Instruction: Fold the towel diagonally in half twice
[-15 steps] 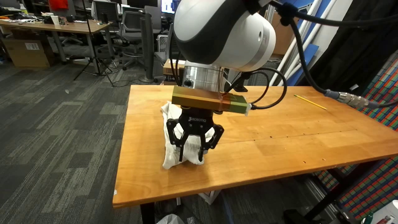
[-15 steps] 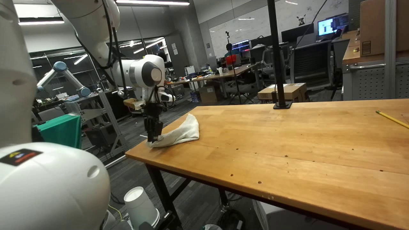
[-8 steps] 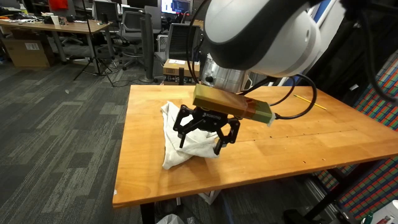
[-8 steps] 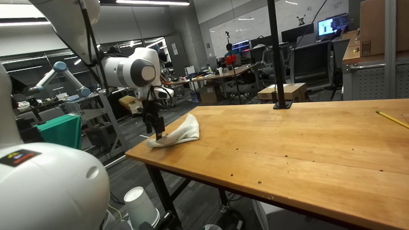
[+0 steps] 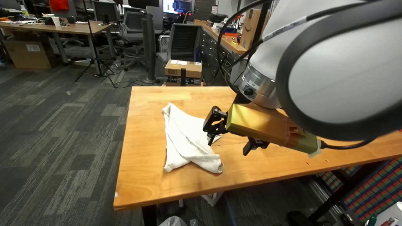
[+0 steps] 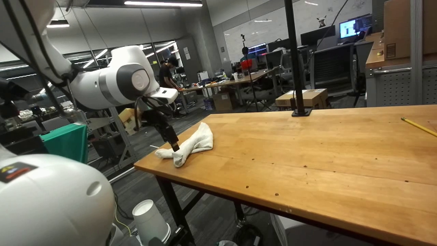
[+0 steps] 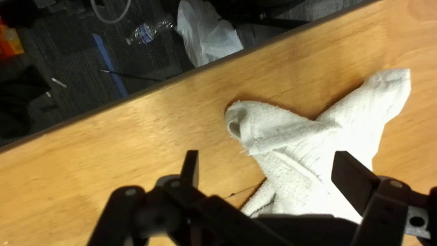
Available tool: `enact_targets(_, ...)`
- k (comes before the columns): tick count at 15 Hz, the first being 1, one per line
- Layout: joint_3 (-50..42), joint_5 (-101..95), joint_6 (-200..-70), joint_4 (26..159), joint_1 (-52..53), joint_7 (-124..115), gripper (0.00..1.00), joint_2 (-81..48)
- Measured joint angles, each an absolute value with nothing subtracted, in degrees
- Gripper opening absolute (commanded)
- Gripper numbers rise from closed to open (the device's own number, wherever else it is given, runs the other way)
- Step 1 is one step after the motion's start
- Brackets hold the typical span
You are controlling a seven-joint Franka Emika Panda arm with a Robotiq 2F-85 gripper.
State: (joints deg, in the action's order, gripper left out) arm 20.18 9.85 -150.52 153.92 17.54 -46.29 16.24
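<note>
The white towel point(image 5: 188, 138) lies loosely folded in overlapping layers on the wooden table, its shape long and uneven. In the wrist view one corner of the towel point(image 7: 273, 131) is curled over near the table's edge, and another points up to the right. My gripper point(image 5: 228, 147) stands open and tilted above the towel's right side, with nothing held between its fingers. Seen from the wrist, one finger point(image 7: 190, 167) is over bare wood and the other finger point(image 7: 353, 177) is over the cloth. In an exterior view the gripper point(image 6: 175, 148) hides part of the towel point(image 6: 201, 136).
The table's edge point(image 7: 164, 85) runs close to the towel. A yellow pencil point(image 6: 418, 127) lies far along the tabletop, and a black post point(image 6: 300, 111) rises from the back edge. A white bin point(image 6: 150, 218) stands on the floor below.
The gripper has opened wider, come away from the towel's end and tilted, moving right in an exterior view. The towel's near corner has shifted that way too and now lies down on the table.
</note>
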Motion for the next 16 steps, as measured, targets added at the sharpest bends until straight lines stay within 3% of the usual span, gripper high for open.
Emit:
enact_targets(6,26.1,-2.1,-152.6,158.5,9.4,-61.1,1.00,23.5)
enact_targets(16,26.7,-2.2,-152.4,158.2,9.2,-62.0,1.00,25.1)
